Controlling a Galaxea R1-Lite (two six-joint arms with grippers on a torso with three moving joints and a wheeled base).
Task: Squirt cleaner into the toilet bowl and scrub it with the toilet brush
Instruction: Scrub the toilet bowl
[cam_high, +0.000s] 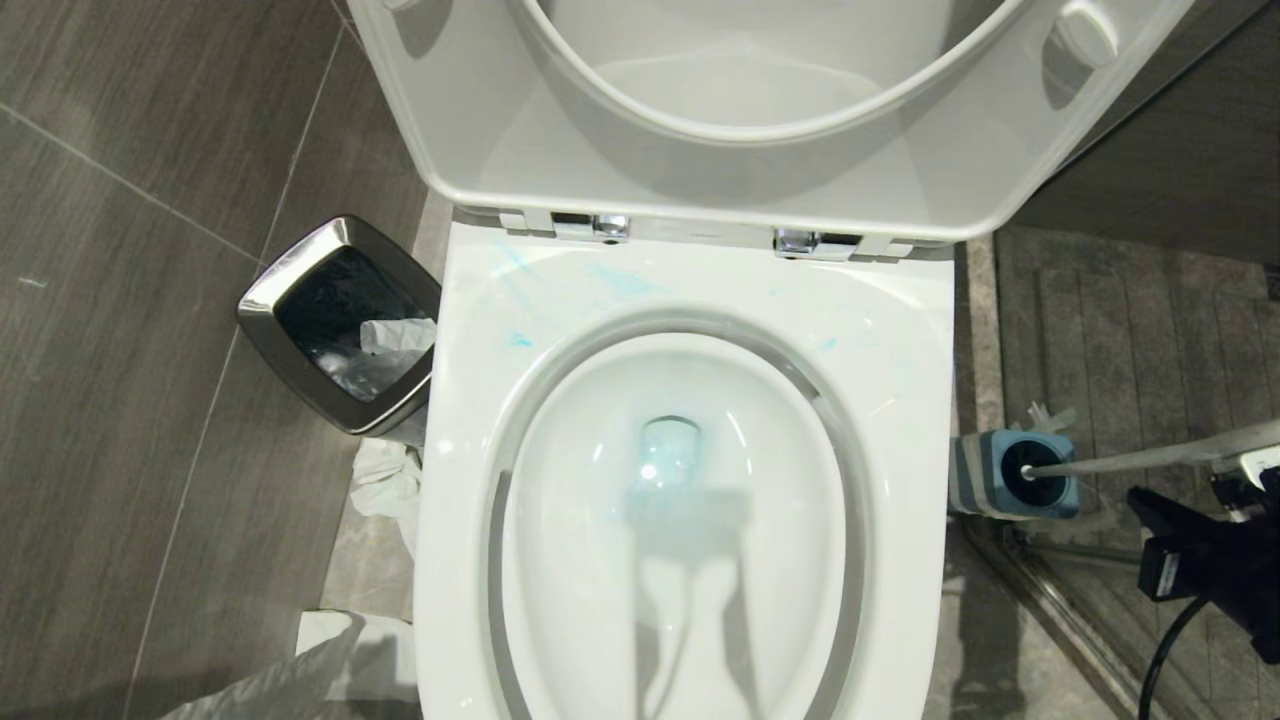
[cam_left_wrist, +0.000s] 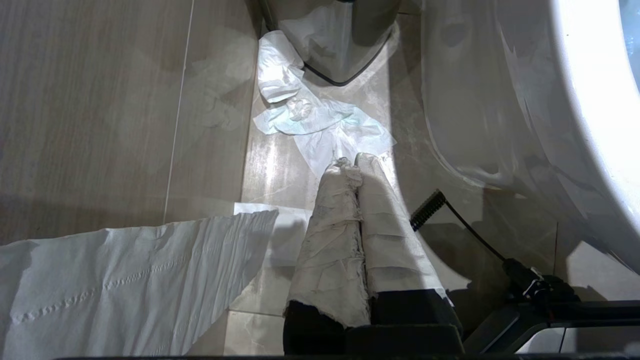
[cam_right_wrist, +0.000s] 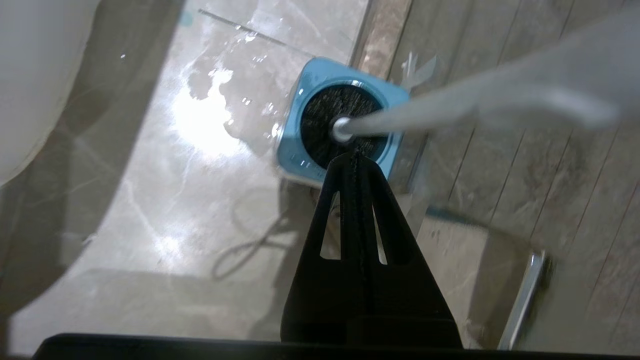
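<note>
Grey floor tiles surround the white toilet bowl (cam_high: 690, 500), its lid raised, turquoise smears on its rim and tinted water in its basin. At its right, the toilet brush (cam_right_wrist: 450, 107) leans in its square blue holder (cam_high: 1010, 475). Just beside it, the right gripper (cam_right_wrist: 356, 157) is pinched together, empty. Left of the bowl, a steel-rimmed waste bin (cam_high: 300, 265) holds crumpled paper. Paper-wrapped, the left gripper (cam_left_wrist: 354, 162) hangs closed over floor tissue (cam_left_wrist: 320, 125)

A bathroom, by every sign. A white ceramic toilet bowl (cam_high: 900, 420) stands with seat and lid (cam_high: 700, 150) raised on chrome hinges (cam_high: 590, 227). Beside it sit a steel-rimmed waste bin (cam_high: 300, 262) and a toilet brush (cam_high: 1130, 462) in its blue holder (cam_high: 1010, 475). Grey floor tiles (cam_high: 120, 400) surround them; the ribbed floor (cam_high: 1130, 320) at the far side is perhaps a shower area.
</note>
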